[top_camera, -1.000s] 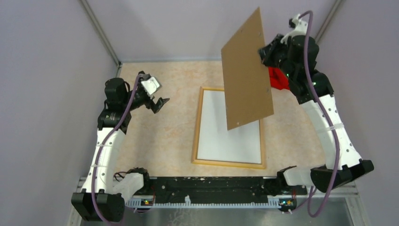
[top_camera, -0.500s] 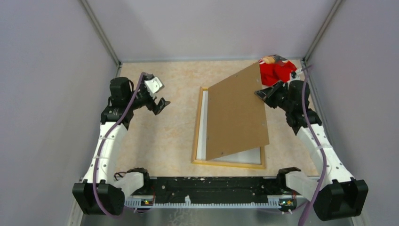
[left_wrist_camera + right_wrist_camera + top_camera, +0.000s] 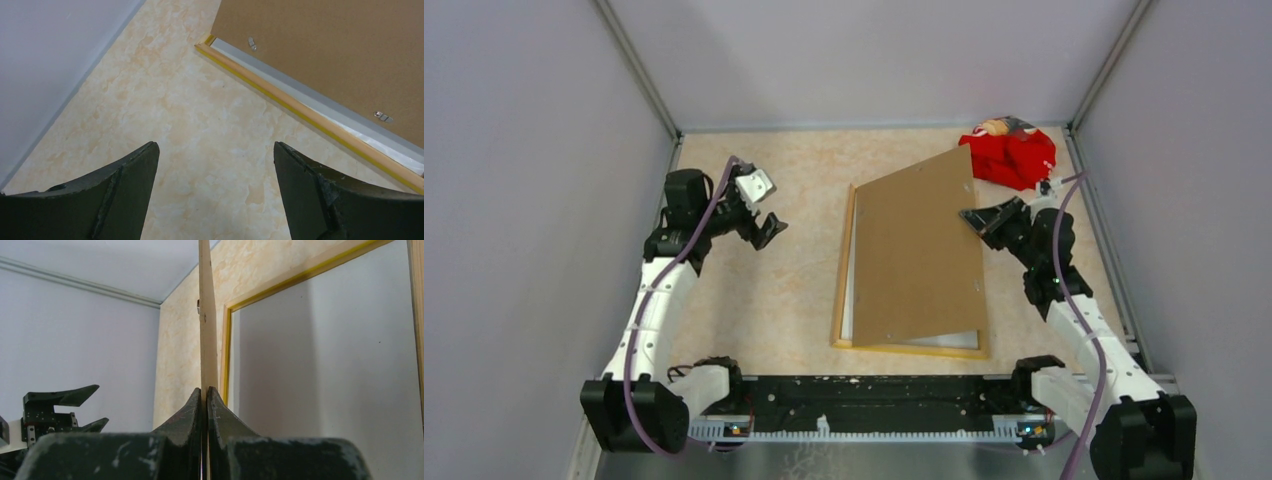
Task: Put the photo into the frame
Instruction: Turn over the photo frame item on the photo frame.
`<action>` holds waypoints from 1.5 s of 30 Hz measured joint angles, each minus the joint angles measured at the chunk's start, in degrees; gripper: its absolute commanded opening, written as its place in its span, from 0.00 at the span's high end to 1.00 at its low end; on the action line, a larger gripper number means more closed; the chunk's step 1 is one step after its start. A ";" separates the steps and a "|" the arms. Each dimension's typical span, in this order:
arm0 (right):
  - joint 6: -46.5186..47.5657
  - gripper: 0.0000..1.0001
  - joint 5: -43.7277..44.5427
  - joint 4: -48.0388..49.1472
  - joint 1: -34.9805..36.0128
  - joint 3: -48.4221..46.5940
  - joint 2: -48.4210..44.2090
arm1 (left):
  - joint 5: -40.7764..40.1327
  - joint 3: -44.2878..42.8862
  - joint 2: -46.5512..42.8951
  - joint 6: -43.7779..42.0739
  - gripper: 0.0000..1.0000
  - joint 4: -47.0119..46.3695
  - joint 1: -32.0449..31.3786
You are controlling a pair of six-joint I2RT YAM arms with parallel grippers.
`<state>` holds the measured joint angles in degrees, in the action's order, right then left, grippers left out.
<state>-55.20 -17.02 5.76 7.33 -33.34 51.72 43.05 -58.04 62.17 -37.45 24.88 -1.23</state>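
Lying back-up, frame [image 3: 909, 349] long axis near-to-far, right pincer [image 3: 204, 389] clamping backing board [image 3: 914, 255], left pincer [image 3: 216, 146] agape

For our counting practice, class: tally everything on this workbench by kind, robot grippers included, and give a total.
Grippers: 2 (left gripper, right gripper)
Picture frames: 1 (frame)
Prints: 1 (photo, white back up)
Boards: 1 (backing board)
Fabric items: 1 (red fabric bundle)
Total: 6

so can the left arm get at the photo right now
Probably not: the backing board, pinched in the right gripper, slants over most of the photo. The open left gripper has bare table ahead, but only a thin white strip shows.
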 measured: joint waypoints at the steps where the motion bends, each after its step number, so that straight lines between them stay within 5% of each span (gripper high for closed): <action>1: -0.26 1.00 0.04 1.31 0.00 0.98 0.00 | 0.00 0.20 0.11 0.00 0.09 0.00 0.00; 45: -5.46 1.00 -1.09 22.93 -3.50 11.45 11.96 | -0.02 2.40 1.95 -0.44 0.10 0.02 0.00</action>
<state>-60.66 -18.11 28.69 3.84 -21.89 63.68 43.03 -55.64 64.12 -37.89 24.91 -1.23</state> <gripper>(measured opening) 0.016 0.903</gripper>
